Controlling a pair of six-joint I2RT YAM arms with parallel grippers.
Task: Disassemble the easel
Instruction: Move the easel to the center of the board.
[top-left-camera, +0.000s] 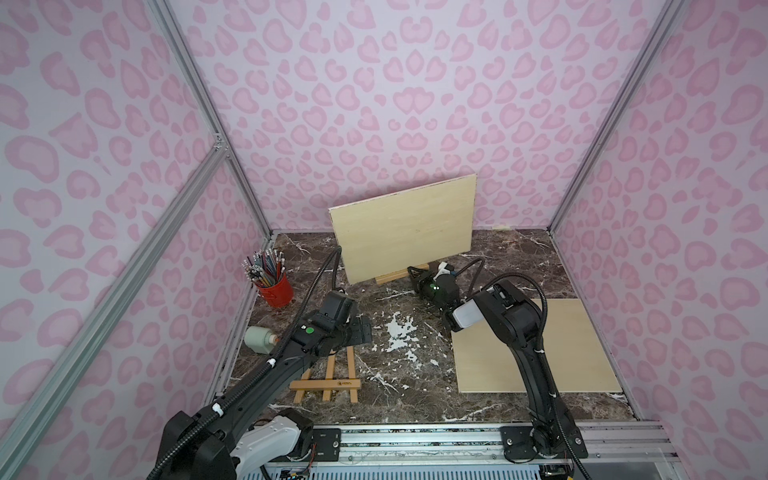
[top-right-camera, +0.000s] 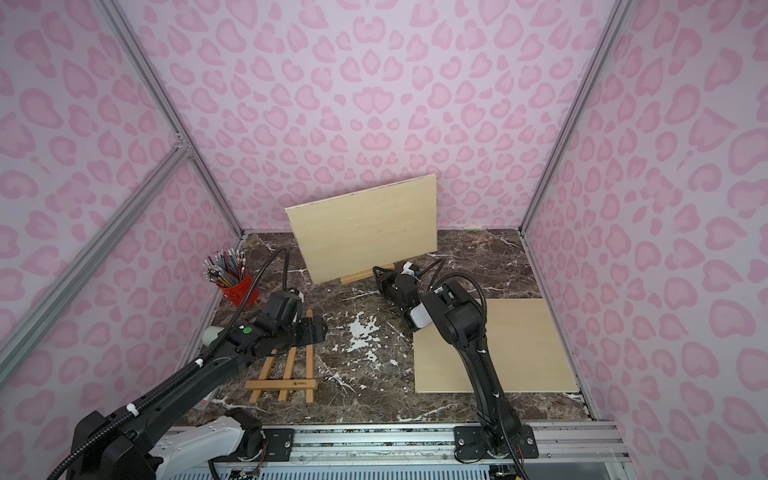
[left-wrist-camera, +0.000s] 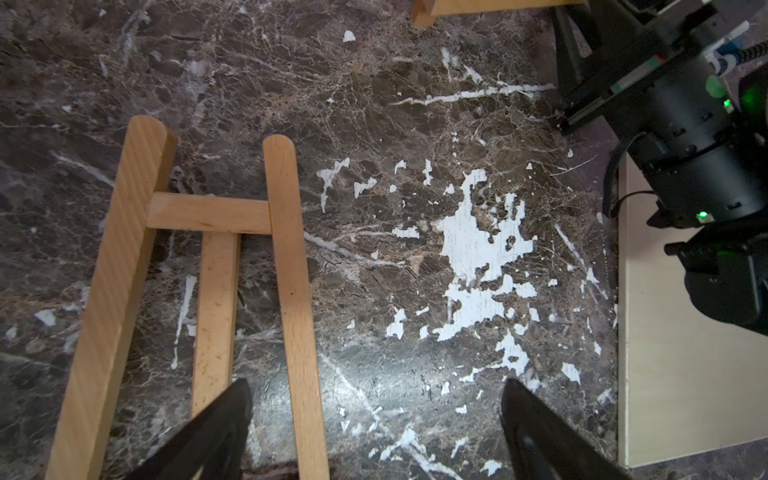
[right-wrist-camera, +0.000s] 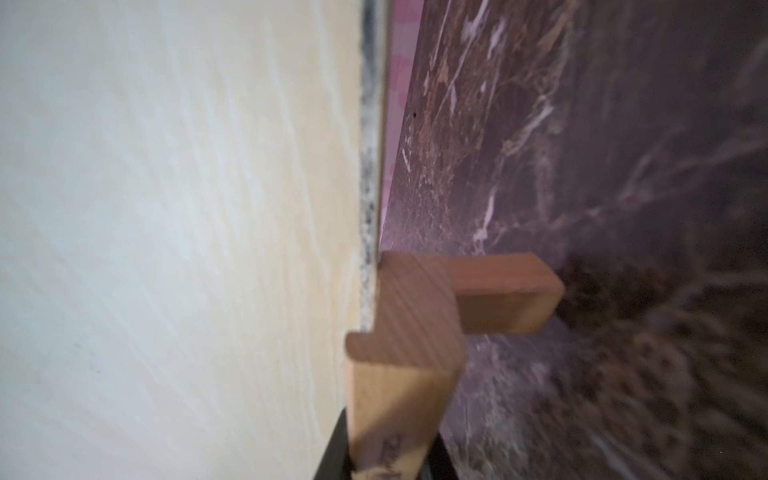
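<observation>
We have the right gripper (right-wrist-camera: 390, 451) pinched on the end of the ledge (right-wrist-camera: 405, 340) of the standing easel (top-left-camera: 400, 276) at the back of the table (top-left-camera: 395, 374), with the upright board (top-left-camera: 403, 228) resting on that ledge. If we pull now, the board may slide off and topple, or tip the easel, since nothing steadies it. The left gripper (left-wrist-camera: 376, 401) hangs spread wide over the second easel (left-wrist-camera: 208, 214), which lies flat at front left, well apart.

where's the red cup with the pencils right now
In both top views the red pencil cup stands upright at the table's left edge, beyond a pale green container and the flat-lying easel frame.
</observation>
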